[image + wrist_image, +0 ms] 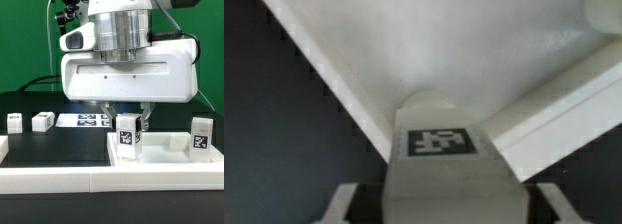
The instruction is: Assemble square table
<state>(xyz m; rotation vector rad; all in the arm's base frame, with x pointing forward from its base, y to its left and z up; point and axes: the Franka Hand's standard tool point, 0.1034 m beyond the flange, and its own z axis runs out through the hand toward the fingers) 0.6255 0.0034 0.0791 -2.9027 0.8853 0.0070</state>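
Four small white tagged legs show in the exterior view. On the black work surface (60, 145), toward 9 o'clock in that view, the first leg (14, 121) and the second leg (42, 121) stand near each other without touching. The marker board (85, 120) lies flat just toward 3 o'clock from them. The white tabletop slab (165, 148) lies toward 4 o'clock, just behind the long white rail (90, 182). The third leg (127, 135) stands upright at the slab's 9 o'clock end, near the view's centre, with its tag facing the camera. The fourth leg (200, 138) stands at the slab's 3 o'clock end, well apart from the third. The arm (125, 60) hangs straight over the third leg, and the gripper (127, 117) straddles its top. In the wrist view the third leg (446, 170) fills the space between the two fingers (358, 205), which are roughly half closed and sit right beside its sides; they press on it. Beyond the leg, the tabletop slab (455, 50) shows a raised rim.
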